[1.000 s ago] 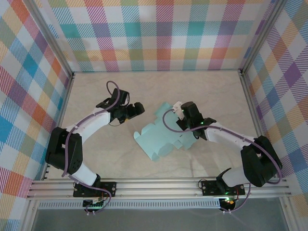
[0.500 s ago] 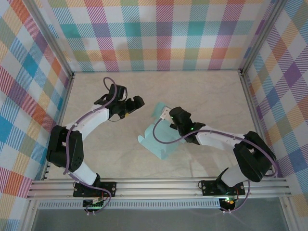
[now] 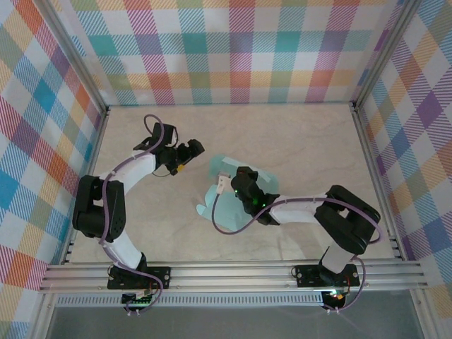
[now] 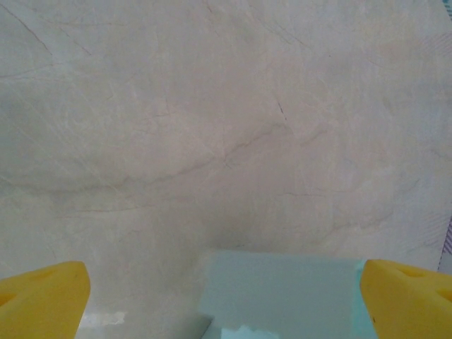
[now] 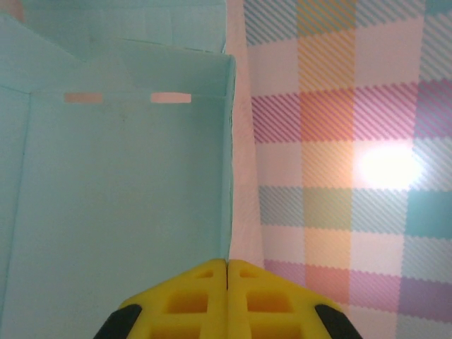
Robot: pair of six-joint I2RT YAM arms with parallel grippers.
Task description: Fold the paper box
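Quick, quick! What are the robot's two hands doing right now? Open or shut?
Left gripper: open, holding nothing.
Right gripper: shut, pinching an edge of the paper box.

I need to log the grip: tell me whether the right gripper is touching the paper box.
Touching. In the right wrist view, an upright edge of the paper box runs straight down into the seam where the right gripper is shut.

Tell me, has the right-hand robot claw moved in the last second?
Yes. The right gripper, pinching the pale-blue card paper box, swung leftward, away from the plaid right wall.
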